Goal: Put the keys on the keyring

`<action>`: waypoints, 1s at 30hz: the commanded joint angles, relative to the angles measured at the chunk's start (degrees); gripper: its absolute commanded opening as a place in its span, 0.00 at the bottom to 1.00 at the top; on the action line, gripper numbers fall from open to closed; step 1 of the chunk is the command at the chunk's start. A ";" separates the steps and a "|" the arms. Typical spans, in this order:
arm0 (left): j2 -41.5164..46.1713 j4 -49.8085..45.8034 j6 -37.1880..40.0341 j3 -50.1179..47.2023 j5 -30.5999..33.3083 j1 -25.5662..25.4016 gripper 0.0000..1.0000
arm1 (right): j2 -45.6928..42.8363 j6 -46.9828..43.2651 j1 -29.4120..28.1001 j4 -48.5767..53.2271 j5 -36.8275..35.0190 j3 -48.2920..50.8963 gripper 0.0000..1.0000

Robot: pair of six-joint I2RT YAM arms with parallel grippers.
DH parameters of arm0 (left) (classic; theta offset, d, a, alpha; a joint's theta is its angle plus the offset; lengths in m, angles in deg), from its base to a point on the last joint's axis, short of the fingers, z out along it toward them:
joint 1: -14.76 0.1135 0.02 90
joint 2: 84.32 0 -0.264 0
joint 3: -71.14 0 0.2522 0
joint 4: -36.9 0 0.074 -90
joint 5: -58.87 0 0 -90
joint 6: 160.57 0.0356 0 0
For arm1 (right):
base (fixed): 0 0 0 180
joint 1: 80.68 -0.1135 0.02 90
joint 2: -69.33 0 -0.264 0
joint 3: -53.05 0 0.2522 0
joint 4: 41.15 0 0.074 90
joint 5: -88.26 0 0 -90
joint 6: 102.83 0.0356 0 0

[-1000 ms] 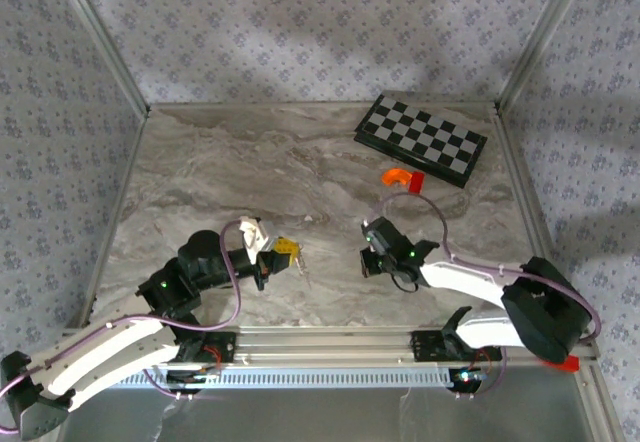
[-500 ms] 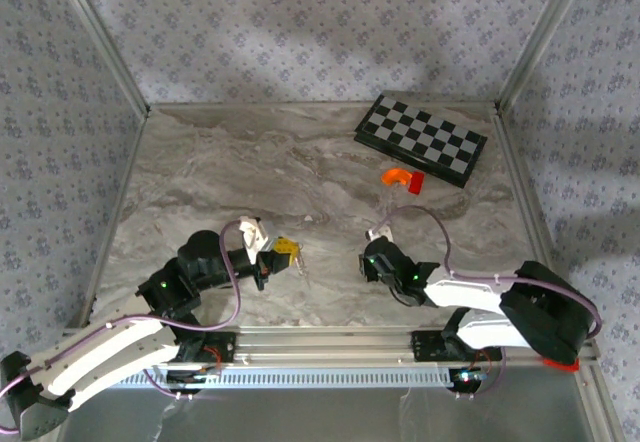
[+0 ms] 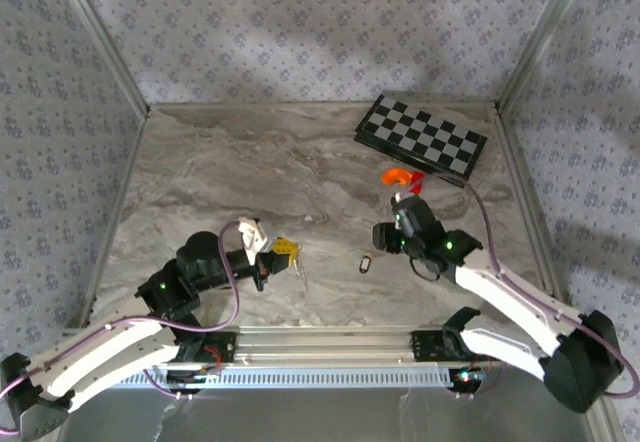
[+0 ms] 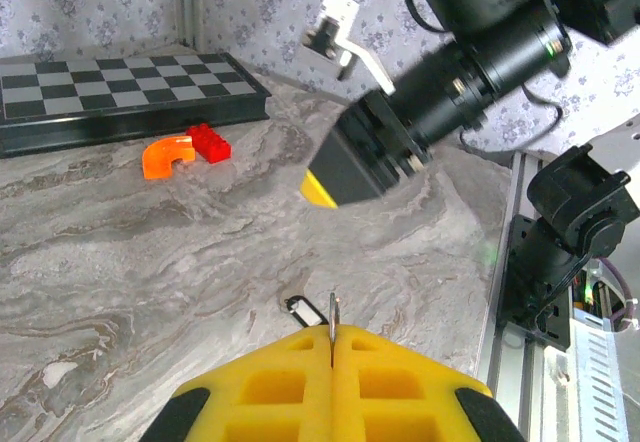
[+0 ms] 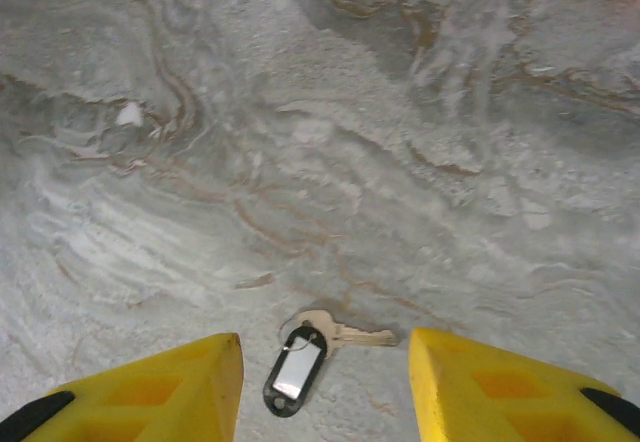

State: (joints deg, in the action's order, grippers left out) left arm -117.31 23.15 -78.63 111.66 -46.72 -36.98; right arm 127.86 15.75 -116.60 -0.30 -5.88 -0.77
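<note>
My left gripper [image 4: 333,334] is shut on a thin metal keyring [image 4: 333,314], seen edge-on and sticking out between the yellow fingers. From above, the left gripper [image 3: 286,252] sits high over the table, just left of its centre. A brass key [image 5: 352,335] with a black tag [image 5: 296,370] lies flat on the marble, apart from both grippers. My right gripper [image 5: 325,342] hovers over the key, open, with a finger on either side and touching nothing. In the top view the key and tag [image 3: 366,262] lie just left of the right gripper [image 3: 388,237].
A folded chessboard [image 3: 421,139] rests at the back right. In front of it are an orange curved piece [image 3: 396,175] and a red brick [image 3: 416,184]. An aluminium rail [image 3: 330,344] runs along the near edge, and patterned walls enclose the table.
The right gripper has opened and let the tagged key go onto the table, then lifted and swung back to the right. The left gripper has stayed put with the keyring.
</note>
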 commanded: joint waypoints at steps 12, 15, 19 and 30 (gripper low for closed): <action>1.86 1.57 -0.21 0.21 0.31 0.33 0.00 | 33.95 -23.52 -8.90 26.76 1.94 -24.95 0.44; 2.13 1.45 -0.39 0.30 0.30 0.32 0.00 | 36.96 -25.12 -10.02 26.88 1.30 -25.93 0.44; 2.88 0.97 -0.82 0.48 0.37 0.24 0.00 | 40.35 -26.35 -10.26 26.39 0.58 -27.17 0.44; 3.29 0.60 -0.93 0.70 1.10 0.13 0.00 | 46.45 -28.75 -11.60 27.12 -1.91 -30.78 0.35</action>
State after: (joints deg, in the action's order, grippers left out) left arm -114.36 22.91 -79.24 111.66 -46.09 -36.98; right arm 173.01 -11.39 -127.68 24.36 -6.19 -29.84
